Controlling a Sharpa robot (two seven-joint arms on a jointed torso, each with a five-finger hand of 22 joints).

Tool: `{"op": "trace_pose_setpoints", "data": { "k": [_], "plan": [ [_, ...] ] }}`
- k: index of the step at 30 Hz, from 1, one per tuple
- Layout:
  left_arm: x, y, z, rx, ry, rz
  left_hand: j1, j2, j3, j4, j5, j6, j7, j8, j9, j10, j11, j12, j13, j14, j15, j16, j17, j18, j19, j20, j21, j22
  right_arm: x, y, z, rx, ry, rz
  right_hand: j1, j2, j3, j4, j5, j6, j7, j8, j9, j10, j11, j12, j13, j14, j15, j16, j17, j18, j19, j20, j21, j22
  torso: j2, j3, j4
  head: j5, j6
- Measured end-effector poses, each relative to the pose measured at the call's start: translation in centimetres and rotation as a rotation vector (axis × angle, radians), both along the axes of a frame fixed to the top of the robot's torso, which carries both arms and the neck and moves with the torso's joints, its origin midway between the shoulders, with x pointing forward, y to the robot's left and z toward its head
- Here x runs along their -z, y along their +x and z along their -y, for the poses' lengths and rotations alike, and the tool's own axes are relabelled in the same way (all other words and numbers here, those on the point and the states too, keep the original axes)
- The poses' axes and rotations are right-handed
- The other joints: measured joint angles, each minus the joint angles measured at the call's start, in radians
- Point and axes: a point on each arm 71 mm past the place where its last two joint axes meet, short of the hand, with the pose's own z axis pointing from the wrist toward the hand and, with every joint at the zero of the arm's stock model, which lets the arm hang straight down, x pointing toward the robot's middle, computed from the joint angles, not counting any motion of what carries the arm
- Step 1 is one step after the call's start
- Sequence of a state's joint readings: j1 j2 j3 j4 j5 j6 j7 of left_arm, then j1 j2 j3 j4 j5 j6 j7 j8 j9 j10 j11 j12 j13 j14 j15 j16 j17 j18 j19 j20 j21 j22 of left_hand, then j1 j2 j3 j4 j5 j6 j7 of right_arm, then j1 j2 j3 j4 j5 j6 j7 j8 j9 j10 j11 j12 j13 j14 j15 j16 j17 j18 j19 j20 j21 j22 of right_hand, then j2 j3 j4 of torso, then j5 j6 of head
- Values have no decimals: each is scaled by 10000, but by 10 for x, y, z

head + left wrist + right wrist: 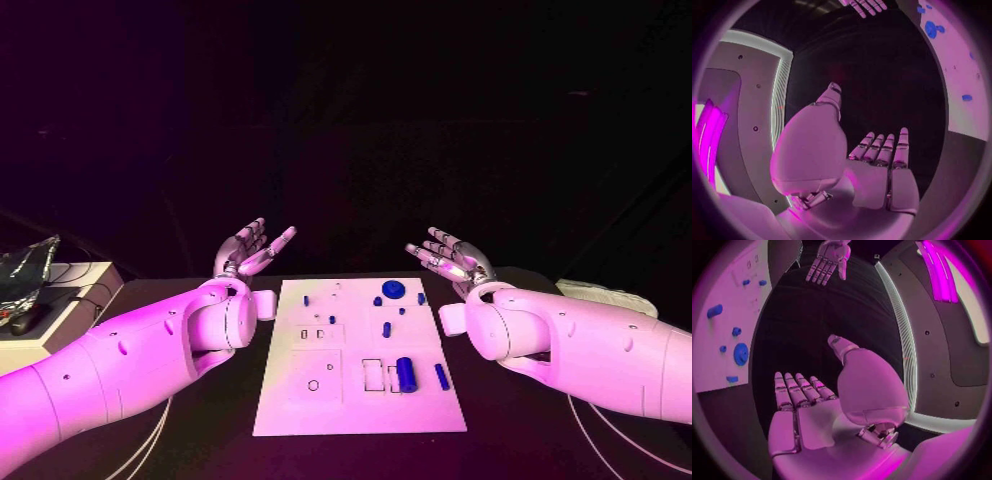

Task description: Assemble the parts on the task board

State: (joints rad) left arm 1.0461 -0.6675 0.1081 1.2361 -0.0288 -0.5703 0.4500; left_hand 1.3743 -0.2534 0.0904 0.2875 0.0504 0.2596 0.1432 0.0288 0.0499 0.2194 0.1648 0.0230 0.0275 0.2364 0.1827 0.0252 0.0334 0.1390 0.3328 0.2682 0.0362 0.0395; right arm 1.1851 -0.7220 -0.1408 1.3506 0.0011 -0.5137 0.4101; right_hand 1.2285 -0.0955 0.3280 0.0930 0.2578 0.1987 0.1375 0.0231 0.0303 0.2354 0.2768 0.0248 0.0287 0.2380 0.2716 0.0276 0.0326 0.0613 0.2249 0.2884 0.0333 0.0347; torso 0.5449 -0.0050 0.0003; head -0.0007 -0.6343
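Head view: the flat white rectangular task board (361, 400) is seen lying in the middle of the black table (188, 440), between the two arms. Small blue parts are scattered over its right half: a round blue disc (392, 289) towards the far edge, a stubby blue cylinder (405, 373) near the near-right corner, and a slim blue peg (441, 376) just right of it. Several smaller blue pieces are noted between these.

The left hand (248, 250) is raised at the far-left corner of the board, palm inward, fingers spread, nothing held. The right hand (453, 257) is raised at the far-right corner in like manner, fingers apart and empty. No part is touched by either hand.

The parts are judged to be light, rigid and probably smooth moulded plastic, liable to roll or slip if nudged. The cylinder is best taken across its round flanks at mid-length; the disc is best pinched at its rim. Whether any piece is already seated cannot be told.
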Motion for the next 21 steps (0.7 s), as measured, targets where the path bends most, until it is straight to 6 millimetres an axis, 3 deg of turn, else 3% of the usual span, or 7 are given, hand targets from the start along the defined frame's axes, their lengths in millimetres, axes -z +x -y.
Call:
{"op": "trace_pose_setpoints", "data": {
  "k": [1, 5, 8, 11, 14, 17, 21],
  "plan": [
    [0, 2, 0, 86, -35, -6, 295, -12, 53, 82, 29, 164, -12, 63, 30, 153, 72, 52, 25, 185, 55, 65, 29, 152, 93, 94, 0, 17, 0, 2, 0, -176, 19, -74, 102, -16, 37, -36, 0, 56, -16, 6, 3, 65, 21, 0, 3, 75, -4, 0, 10, 1, 68, 12, 33, 14, 0, 0, 0, 0, 0],
    [1, 3, 0, 325, -97, -35, 495, 155, 235, 147, 29, 656, 13, 204, 127, 763, 221, 135, 95, 788, 126, 223, 132, 154, 315, 196, 63, 43, 0, 6, 0, -610, 73, -259, 441, -49, 134, -133, 0, 380, 12, 101, 63, 482, -2, 65, 52, 519, -39, 109, 78, 159, 437, 19, 177, 77, 0, 0, 0, 0, 0],
    [1, 3, 0, 498, -122, -54, 565, 742, 743, 101, 29, 2052, 97, 629, 400, 2499, 522, 477, 241, 2521, 243, 682, 411, 152, 1662, 246, 424, 206, -1, 9, 2, -924, -150, -201, 704, -100, 245, -245, 0, 935, 43, 280, 161, 1177, -32, 202, 105, 1309, -115, 327, 200, 193, 897, 19, 362, 154, 5, -3, -1, 0, -32],
    [-1, 1, -17, 576, -16, -21, 673, 1165, 1082, 46, 28, 3836, 276, 1188, 751, 5222, 634, 937, 404, 5267, 169, 1461, 846, 196, 4188, 231, 1125, 474, -13, 24, 21, -1009, -1688, 812, 1014, -163, 399, -499, -62, 2013, 113, 610, 361, 2572, -141, 428, 201, 2820, -298, 716, 427, 449, 2032, 8, 772, 328, 77, -25, -1, -33, -227],
    [-3, -2, -25, 721, 91, 3, 871, 1348, 1355, -36, 28, 5550, 545, 1781, 1077, 7054, 319, 1269, 462, 6640, -195, 1963, 1139, 324, 5469, -2, 1623, 593, -22, 30, 25, -1387, -3088, 1683, 1175, -318, 622, -732, -62, 3433, 219, 1031, 611, 4167, -340, 621, 268, 4364, -570, 1137, 642, 703, 3472, -39, 1337, 533, 169, -47, -6, -62, -326],
    [-8, -6, -21, 1132, 126, 94, 1012, 1252, 1612, -51, 28, 6248, 679, 2064, 1191, 8084, 2, 1369, 458, 7759, -579, 2444, 1563, 322, 6523, -355, 2075, 712, -24, 32, 20, -1954, -4377, 2362, 1302, -445, 915, -930, -105, 4726, 394, 1401, 821, 5591, -595, 698, 302, 5799, -911, 1533, 853, 862, 4796, -234, 1921, 741, 258, -63, -8, -85, -370],
    [-19, -12, -21, 1638, 249, 326, 1310, 1065, 2058, -104, 28, 6852, 470, 2291, 1361, 9251, -359, 1388, 485, 9112, -1080, 3234, 2357, 320, 7718, -884, 2715, 946, -32, 36, 15, -2528, -6027, 3163, 1401, -544, 1191, -1135, -105, 6015, 603, 1752, 1018, 7135, -956, 720, 324, 7642, -1440, 2126, 1234, 1013, 6313, -669, 2919, 1183, 396, -84, -8, -99, -389]
  ]
}}
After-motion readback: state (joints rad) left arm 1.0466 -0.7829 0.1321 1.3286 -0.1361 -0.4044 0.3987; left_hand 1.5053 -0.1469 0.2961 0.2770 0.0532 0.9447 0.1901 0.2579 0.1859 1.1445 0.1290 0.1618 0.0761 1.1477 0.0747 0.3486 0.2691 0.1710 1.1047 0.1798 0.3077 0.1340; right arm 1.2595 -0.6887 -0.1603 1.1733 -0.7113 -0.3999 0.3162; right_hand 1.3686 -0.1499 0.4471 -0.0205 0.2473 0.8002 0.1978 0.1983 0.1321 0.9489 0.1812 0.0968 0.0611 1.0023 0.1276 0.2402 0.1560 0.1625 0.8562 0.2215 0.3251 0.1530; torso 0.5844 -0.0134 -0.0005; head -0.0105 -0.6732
